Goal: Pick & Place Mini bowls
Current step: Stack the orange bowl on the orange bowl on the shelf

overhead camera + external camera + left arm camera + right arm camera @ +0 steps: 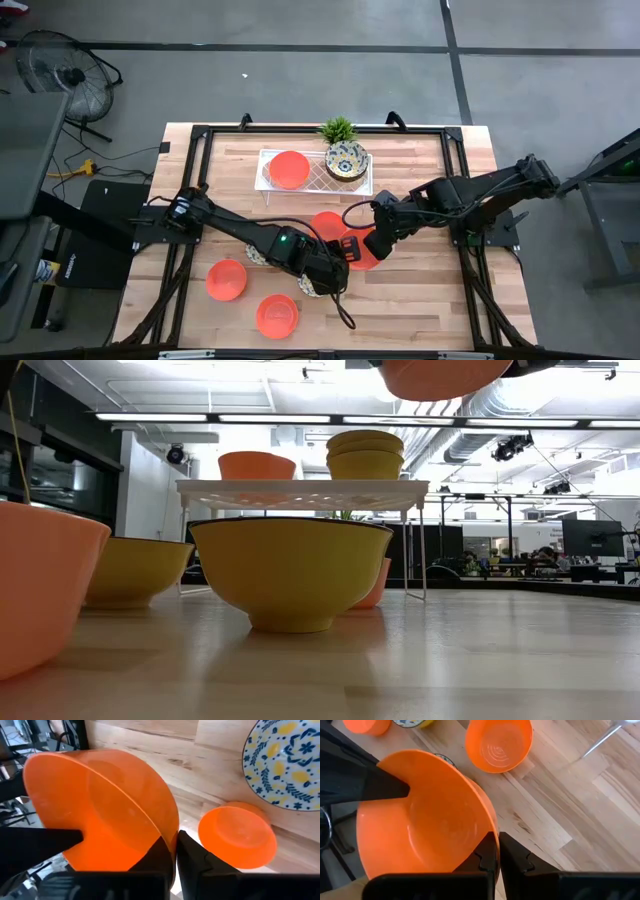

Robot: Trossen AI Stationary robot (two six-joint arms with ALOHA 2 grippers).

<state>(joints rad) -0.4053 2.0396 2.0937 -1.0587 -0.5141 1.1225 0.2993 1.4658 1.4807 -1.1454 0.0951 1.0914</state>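
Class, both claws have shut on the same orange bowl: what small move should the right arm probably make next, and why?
Probably open and let go of the bowl, then back away: the left claw now pinches its rim too, as it hangs above the table.

wooden table (pixel 420 300) with black frame rails along its edges — plank top, light grain. white lattice tray (pixel 312 185) stands on thin legs near the far edge, centre. small green potted plant (pixel 338 129) just behind the tray's right end. floor: grey, dark seam lines; black fan (pixel 62 75) off the far left corner — yellow cable (pixel 78 170) near it.
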